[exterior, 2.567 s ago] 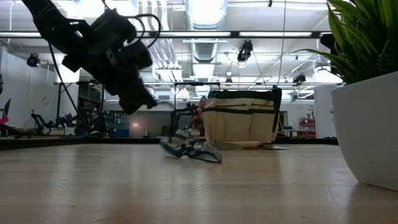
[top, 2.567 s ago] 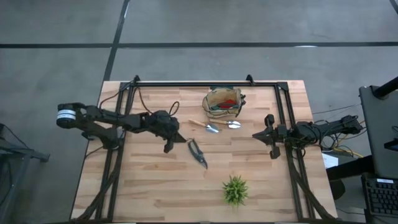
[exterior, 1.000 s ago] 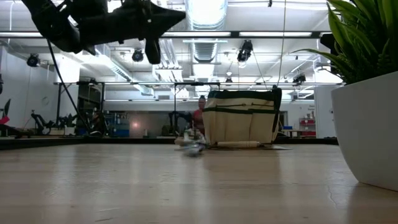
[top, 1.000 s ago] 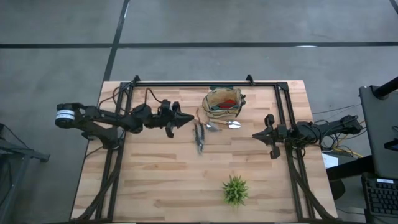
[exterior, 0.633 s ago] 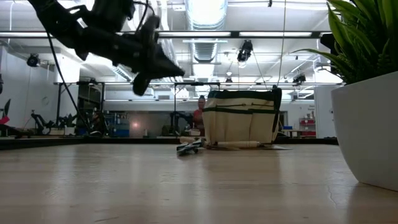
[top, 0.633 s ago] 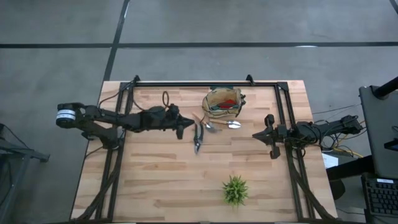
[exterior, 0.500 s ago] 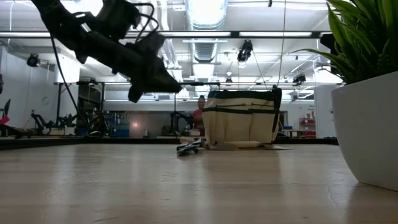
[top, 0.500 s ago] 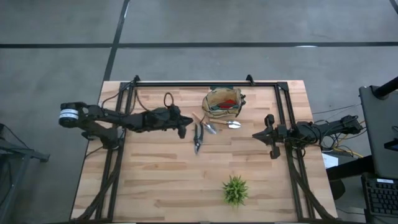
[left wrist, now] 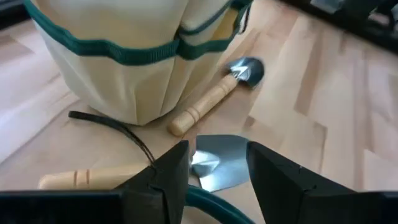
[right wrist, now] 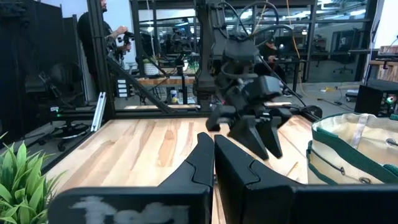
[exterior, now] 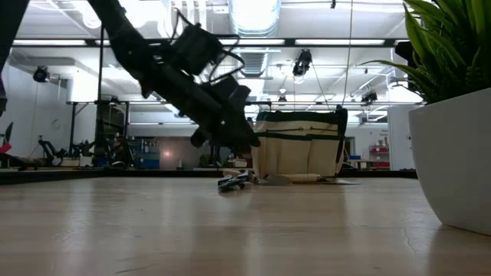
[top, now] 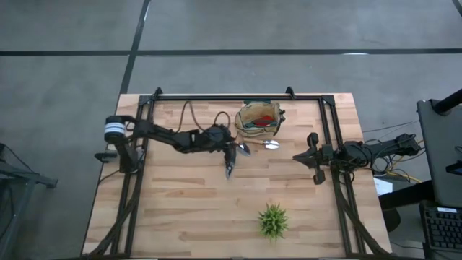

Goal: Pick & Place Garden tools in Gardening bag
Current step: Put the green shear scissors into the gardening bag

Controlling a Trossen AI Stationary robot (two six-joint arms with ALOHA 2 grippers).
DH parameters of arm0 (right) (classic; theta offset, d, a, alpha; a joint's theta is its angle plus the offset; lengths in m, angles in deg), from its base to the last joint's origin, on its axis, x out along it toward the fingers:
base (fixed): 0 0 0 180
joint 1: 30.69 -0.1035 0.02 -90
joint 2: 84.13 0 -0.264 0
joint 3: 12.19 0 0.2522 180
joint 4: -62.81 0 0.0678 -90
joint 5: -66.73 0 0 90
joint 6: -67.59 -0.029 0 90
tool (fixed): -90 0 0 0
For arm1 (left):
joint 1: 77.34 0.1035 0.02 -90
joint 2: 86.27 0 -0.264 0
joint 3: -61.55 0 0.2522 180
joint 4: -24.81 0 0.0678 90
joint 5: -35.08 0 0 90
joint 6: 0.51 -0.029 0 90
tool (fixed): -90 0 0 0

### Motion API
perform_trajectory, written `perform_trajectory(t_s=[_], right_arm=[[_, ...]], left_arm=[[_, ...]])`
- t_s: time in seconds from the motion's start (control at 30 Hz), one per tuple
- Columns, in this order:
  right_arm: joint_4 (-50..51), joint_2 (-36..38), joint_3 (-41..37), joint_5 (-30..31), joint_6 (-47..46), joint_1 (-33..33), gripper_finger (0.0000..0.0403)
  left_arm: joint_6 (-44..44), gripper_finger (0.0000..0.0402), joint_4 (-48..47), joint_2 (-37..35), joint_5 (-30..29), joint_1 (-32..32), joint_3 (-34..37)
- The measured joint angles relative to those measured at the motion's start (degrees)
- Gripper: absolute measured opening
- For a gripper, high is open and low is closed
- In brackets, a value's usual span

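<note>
Now left pincer (left wrist: 216, 163), fingers parted and empty, hovers beside the round tan green-trimmed gardening bag (top: 258, 118), lined up over a silvery trowel blade (left wrist: 216, 169), presumably for pickup.

Robotics lab: exposed ducts (exterior: 253, 19), equipment racks (right wrist: 155, 68).

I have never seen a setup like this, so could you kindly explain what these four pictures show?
Two dark robot arms work at a wooden table. One picture looks straight down, one looks level across the tabletop, and one camera rides on each wrist. The left pincer reaches down, fingers apart, holding nothing, over wooden-handled metal trowels and grey shears lying beside the tan fabric bag with green trim, which already holds a red-and-black item. The right pincer waits shut at the right side. A spiky green potted plant stands near the front edge.
</note>
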Motion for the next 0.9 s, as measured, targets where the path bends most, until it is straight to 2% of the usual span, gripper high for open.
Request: perform_trajectory(t_s=[0.1,0.2,0.3,0.57,0.7,0.9], right_arm=[[0.0,0.0,0.0,0.0,0.2,0.0,0.0008],[0.0,0.0,0.0,0.0,0.2,0.0,0.0008],[0.0,0.0,0.0,0.0,0.1,0.0,0.0008],[0.0,0.0,0.0,0.0,0.0,0.0,0.0008],[0.0,0.0,0.0,0.0,0.2,0.0,0.0008],[0.0,0.0,0.0,0.0,0.2,0.0,0.0008]], left_arm=[[0.0,0.0163,-7.2,2.1,-1.8,0.2,-3.8],[-0.1,0.0163,-15.6,3.4,-7.5,0.2,-7.0],[-0.1,0.0163,-18.9,3.7,-10.0,0.3,-8.7],[0.3,0.0163,-19.0,4.4,-7.0,0.7,-8.6],[2.2,0.0163,-18.8,5.4,-3.3,1.8,-8.8],[3.0,0.0161,-18.7,6.3,-1.7,2.9,-8.7]])
